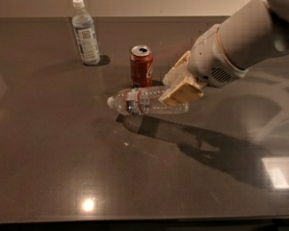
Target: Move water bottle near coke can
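Camera view across a dark table, glossy with reflected light in the foreground, where a long shadow falls beneath the robot's arm reaching in from the right. Mid-table, the gripper is clamped on the base end of the water bottle, which lies sideways with its white cap pointing left. Just behind it stands the coke can, and farther back left a smooth, pale-labelled bottle stands upright.
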`<state>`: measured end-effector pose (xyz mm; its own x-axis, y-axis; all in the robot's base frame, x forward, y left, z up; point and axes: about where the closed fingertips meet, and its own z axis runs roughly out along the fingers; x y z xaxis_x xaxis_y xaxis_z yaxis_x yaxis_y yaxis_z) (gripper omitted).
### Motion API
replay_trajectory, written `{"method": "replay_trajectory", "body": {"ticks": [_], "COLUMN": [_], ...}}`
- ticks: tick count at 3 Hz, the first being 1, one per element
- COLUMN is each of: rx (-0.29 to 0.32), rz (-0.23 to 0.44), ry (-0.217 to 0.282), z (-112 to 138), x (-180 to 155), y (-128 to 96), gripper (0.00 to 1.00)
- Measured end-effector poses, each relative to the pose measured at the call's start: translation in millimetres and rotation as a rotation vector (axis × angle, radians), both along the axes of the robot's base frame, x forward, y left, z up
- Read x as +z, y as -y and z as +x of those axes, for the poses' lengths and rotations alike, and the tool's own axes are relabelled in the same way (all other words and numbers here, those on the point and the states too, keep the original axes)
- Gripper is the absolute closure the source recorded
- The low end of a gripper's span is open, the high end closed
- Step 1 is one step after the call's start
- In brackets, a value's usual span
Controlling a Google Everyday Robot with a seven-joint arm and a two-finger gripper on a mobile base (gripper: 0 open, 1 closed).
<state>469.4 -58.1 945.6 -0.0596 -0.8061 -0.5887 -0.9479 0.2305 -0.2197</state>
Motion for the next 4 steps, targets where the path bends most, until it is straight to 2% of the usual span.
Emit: {"method": "replay_trajectory", "body": {"ticks": [1, 2, 4], "rx": [0.029, 0.065, 0.092], "rz": [0.045, 0.073, 0.072], "ry": [0.021, 0.020, 0.013], "z": [23, 43, 69], "x": [5, -3, -26], "y": [13, 19, 16], "gripper": [1.00, 0.82, 0.36]}}
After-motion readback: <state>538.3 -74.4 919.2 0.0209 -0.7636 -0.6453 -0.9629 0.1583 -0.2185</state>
